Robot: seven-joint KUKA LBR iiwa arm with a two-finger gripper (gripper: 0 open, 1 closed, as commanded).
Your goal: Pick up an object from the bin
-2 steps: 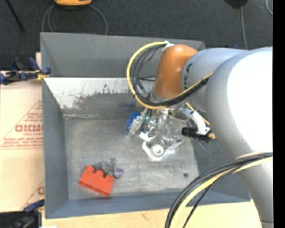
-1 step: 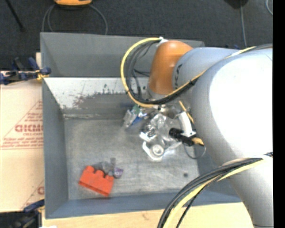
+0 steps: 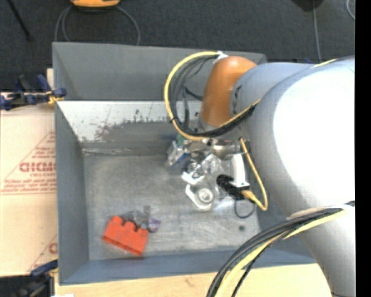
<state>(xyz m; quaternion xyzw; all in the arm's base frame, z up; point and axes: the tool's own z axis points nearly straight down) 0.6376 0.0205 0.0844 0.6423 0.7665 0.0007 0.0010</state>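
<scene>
My gripper [image 3: 200,177] hangs low over the bin floor, right of the middle and towards the back wall, under the arm's orange cover. An orange-red toy brick [image 3: 125,234] lies flat in the front left part of the bin, well to the left of the gripper and nearer the front. A small grey and purple thing [image 3: 144,219] rests against the brick's upper right corner. Nothing shows directly under the gripper.
The arm reaches in from the right and hides the bin's right side. Yellow and black cables loop round the wrist. Bare floor separates the gripper from the brick.
</scene>
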